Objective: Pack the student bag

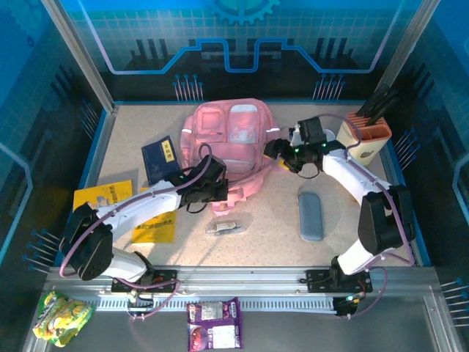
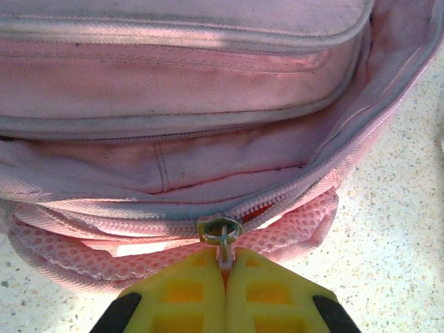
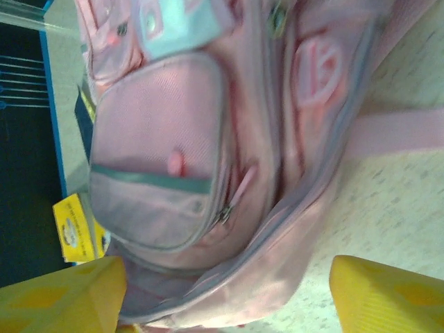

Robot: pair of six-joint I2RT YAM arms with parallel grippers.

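The student bag (image 1: 227, 136), a soft pink backpack, lies flat at the back middle of the table with its front pockets facing up. My left gripper (image 1: 211, 185) is at the bag's near edge. In the left wrist view its yellow fingers (image 2: 173, 295) are pressed together on the small zipper pull (image 2: 225, 251) of the main zip, just below the metal slider (image 2: 220, 230). The zip gapes slightly to the right of the slider. My right gripper (image 1: 274, 149) hovers at the bag's right side, its yellow fingers (image 3: 388, 298) spread wide over the bag's edge (image 3: 277, 263) and holding nothing.
A navy book (image 1: 160, 160) and yellow booklets (image 1: 102, 196) lie left of the bag. A grey pencil case (image 1: 311, 215) and a small clear plastic pack lie in front. A cup of dark pens (image 1: 366, 136) stands at the back right. Snack packs (image 1: 214, 323) rest on the front rail.
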